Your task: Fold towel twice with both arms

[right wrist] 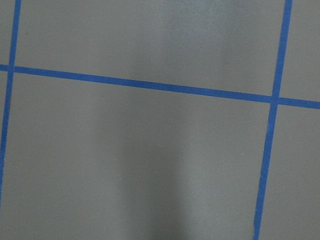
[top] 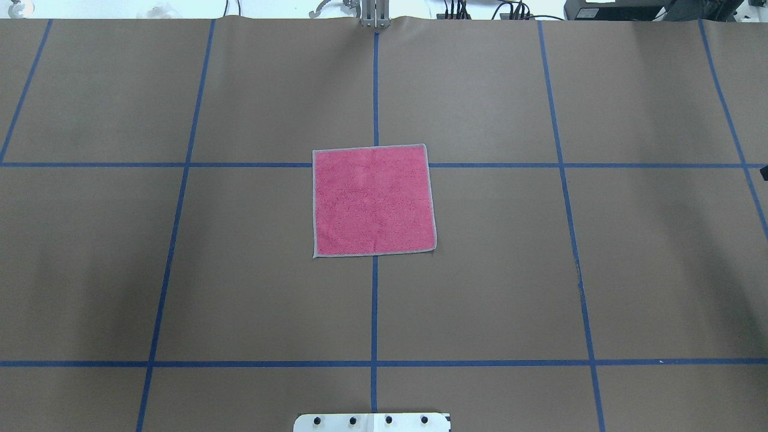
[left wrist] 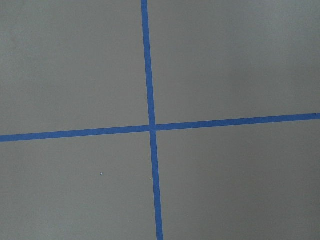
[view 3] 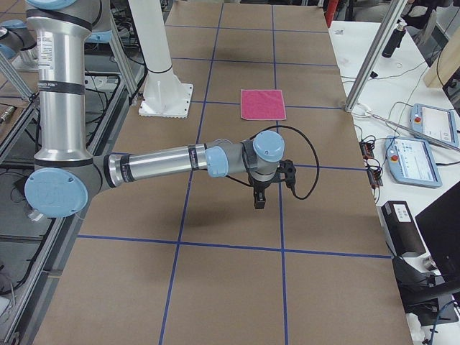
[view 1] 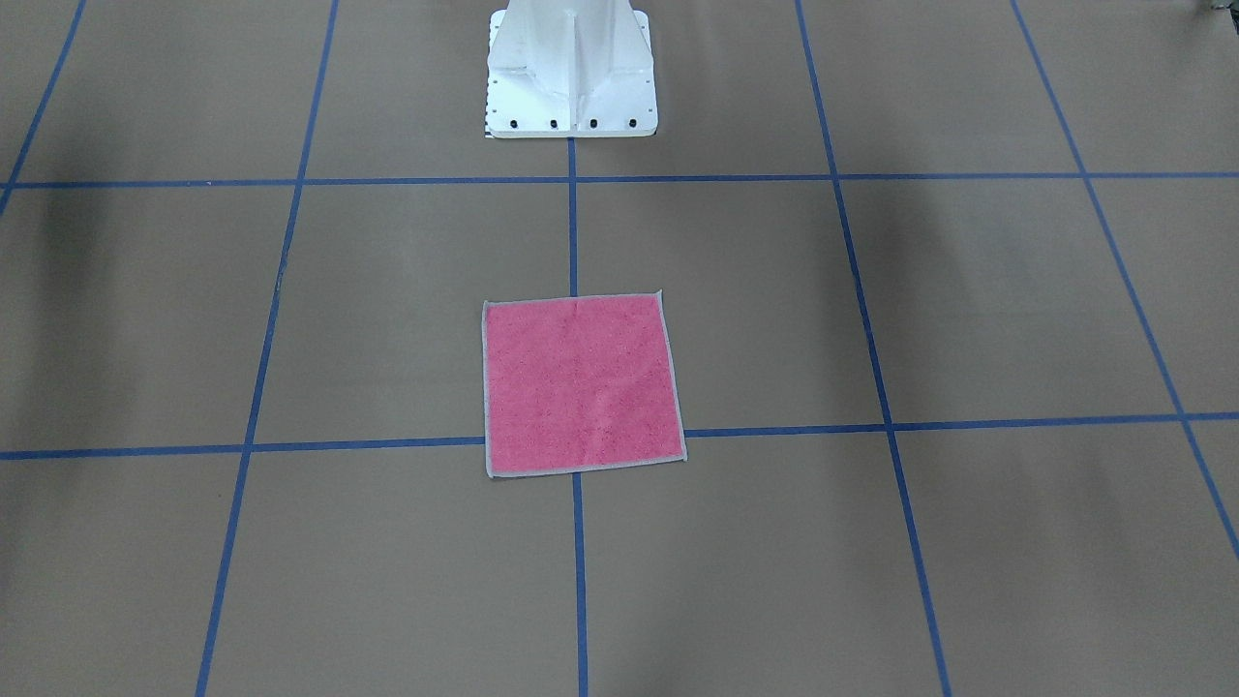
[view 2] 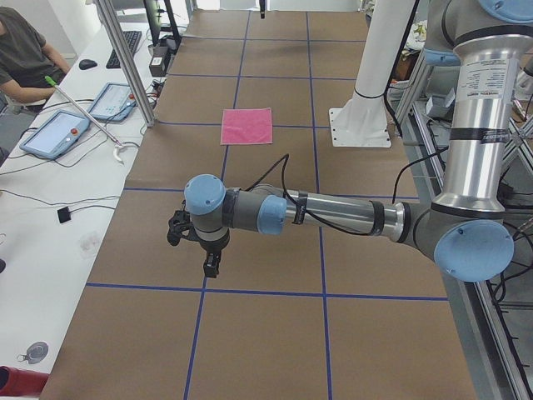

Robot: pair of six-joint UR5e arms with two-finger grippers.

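Near the middle of the taped surface (top: pixel 270 270), the pink towel (top: pixel 373 201) lies flat, unfolded. Left pincer (view 2: pixel 212 265) and right pincer (view 3: pixel 259 200) hang above opposite ends, well apart from it; whether open or closed cannot be told.

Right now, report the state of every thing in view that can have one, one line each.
Small square pink terry towel: flat, unfolded, pink face up, nothing touching it.
Left arm's black two-finger gripper: pointing down above the brown table, away from the towel; cannot tell whether open or shut.
Right arm's black two-finger gripper: pointing down above the table, away from the towel; cannot tell whether open or shut.
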